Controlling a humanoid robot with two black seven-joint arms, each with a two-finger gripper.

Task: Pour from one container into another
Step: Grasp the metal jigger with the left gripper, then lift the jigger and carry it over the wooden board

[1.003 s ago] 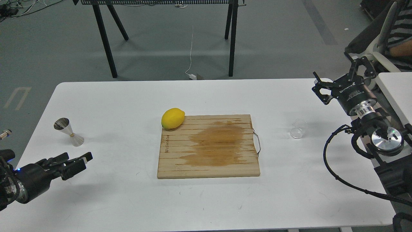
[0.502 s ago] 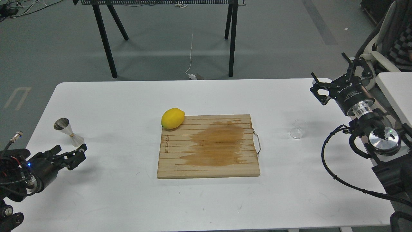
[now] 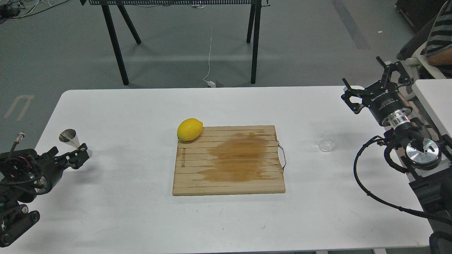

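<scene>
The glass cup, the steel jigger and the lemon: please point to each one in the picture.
glass cup [image 3: 327,141], head view, on its clear side wall.
steel jigger [image 3: 69,137], head view, on its upper cone.
lemon [image 3: 189,129], head view, on the middle of its yellow skin.

Counts on the counter

One white counter [image 3: 141,218] carries one wooden board [image 3: 229,160], one lemon [image 3: 190,129], one steel jigger [image 3: 70,137] and one clear glass cup [image 3: 327,141]. The board has one wire handle [image 3: 283,155] on its right edge and one broad dark stain across its middle. Two black arms come in, one from each side, each ending in one pincer: the left pincer [image 3: 78,157] and the right pincer [image 3: 369,83], two in all. Each pincer has two fingers. Behind the counter, on the floor, stands one black-legged frame [image 3: 116,46], and one white cable [image 3: 210,53] hangs down from it.
</scene>
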